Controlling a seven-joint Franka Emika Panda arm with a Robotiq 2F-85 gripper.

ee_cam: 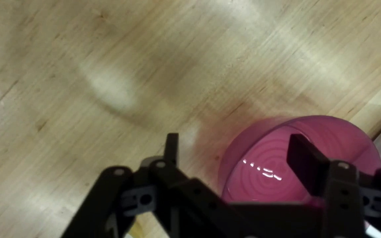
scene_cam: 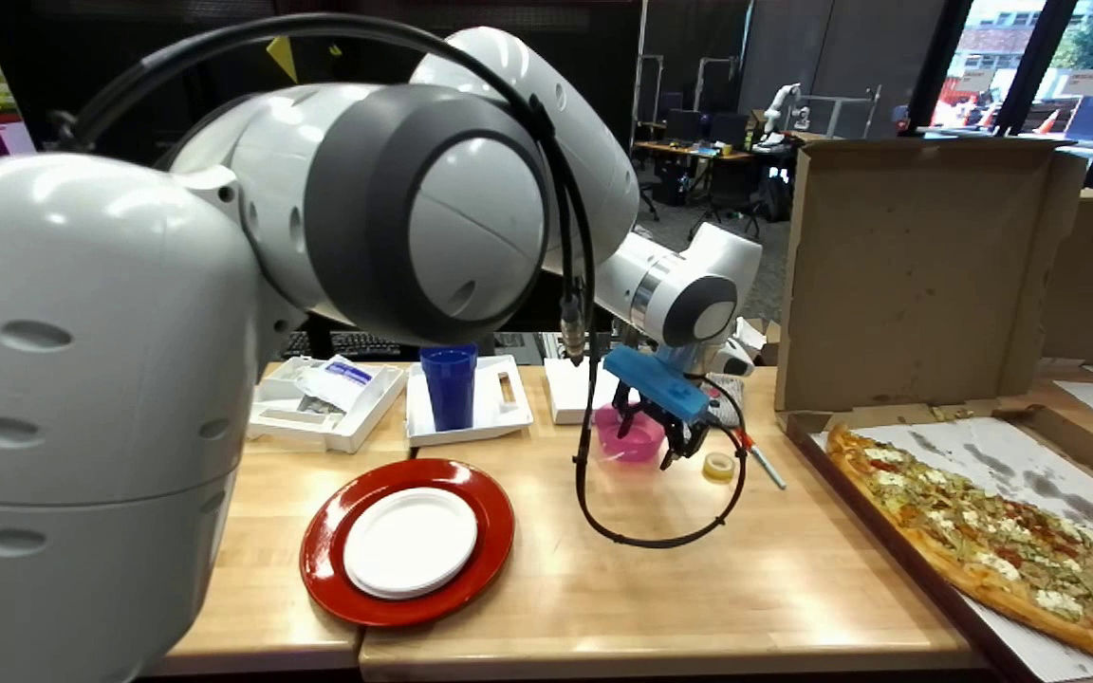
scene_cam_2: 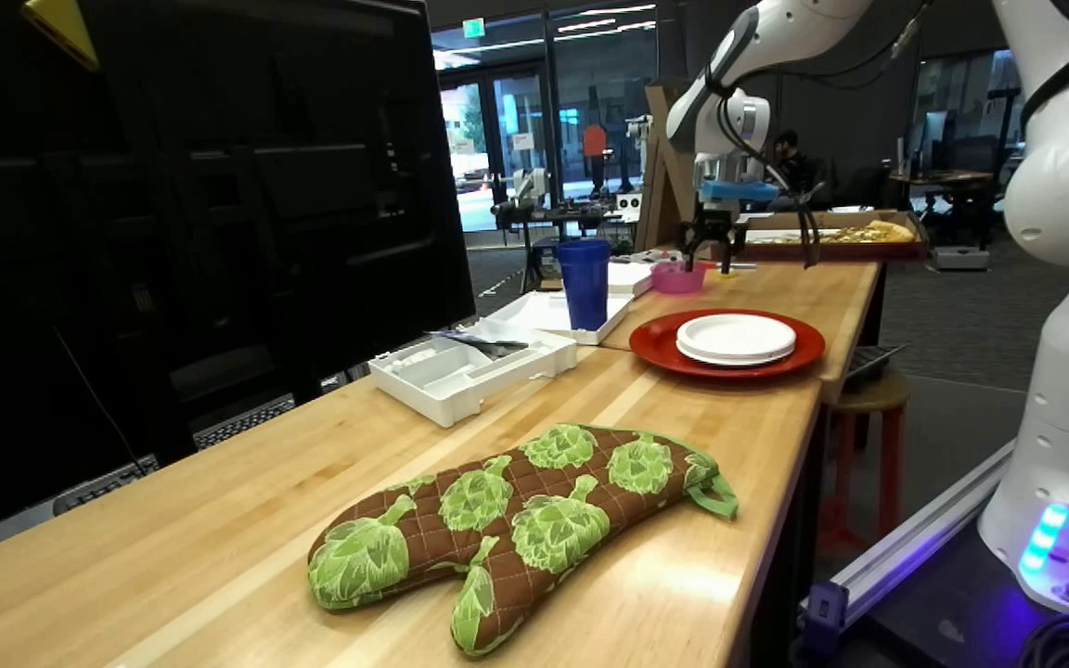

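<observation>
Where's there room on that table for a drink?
Bare wood lies between the red plate and pizza box, and between the oven mitt and divided white tray. It's crowded where the gripper hangs by the pink bowl and tape roll.

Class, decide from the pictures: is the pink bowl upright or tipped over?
Upright: the wrist view looks down through the open top of the pink bowl, showing concentric rings inside its base.

Laden pale wooden tabletop (scene_cam: 546,598)

Partly under the jaws sits a round, translucent pink plastic bowl (ee_cam: 270,155); just beside them, a yellow tape roll (scene_cam: 717,474) and a slim teal-and-red pen (scene_cam: 769,470); near them, a flat white box (scene_cam: 577,394). Farther off: a round red plate (scene_cam: 319,545), two white plastic trays (scene_cam: 491,413), a brown cardboard pizza box (scene_cam: 926,275) (it stands open) and, farthest, a quilted brown-and-green oven mitt (scene_cam_2: 516,501).
</observation>
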